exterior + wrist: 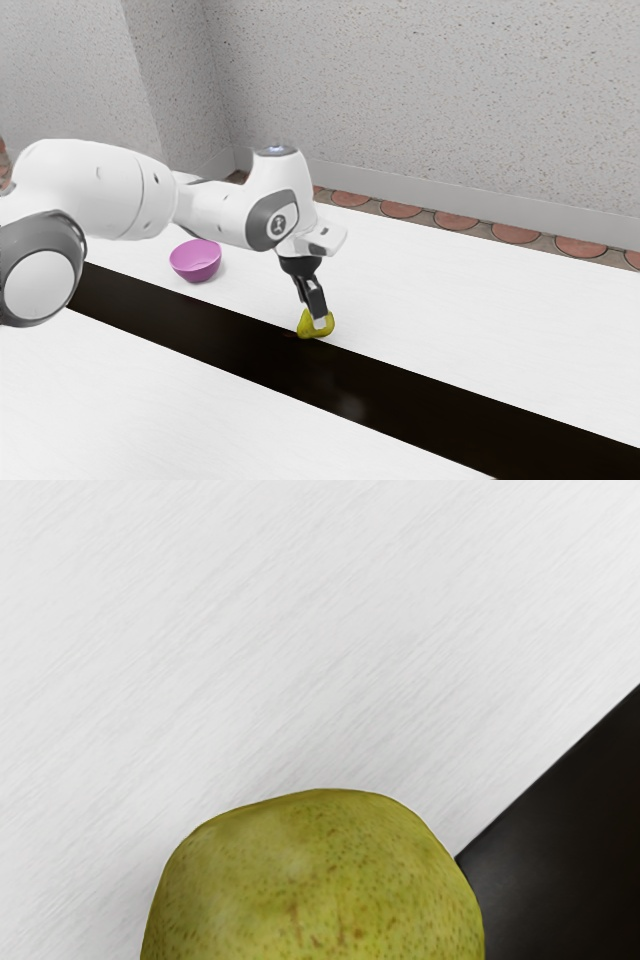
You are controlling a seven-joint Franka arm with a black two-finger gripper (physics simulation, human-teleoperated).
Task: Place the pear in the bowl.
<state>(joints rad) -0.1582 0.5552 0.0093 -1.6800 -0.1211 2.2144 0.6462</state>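
One arm [100,188], white with grey joint trim, entering from the exterior view's left and reaching toward its right. One round joint [38,284], lower on that side, pale cap in a dark grey surround. One forearm [215,210], narrower, nearly level, sloping slightly down to the wrist. One wrist [280,190], upright, with a dark oval badge and a small bluish light on top. One gripper [319,320], black, below the wrist, pointing down, its lower end slanted toward the exterior view's right.
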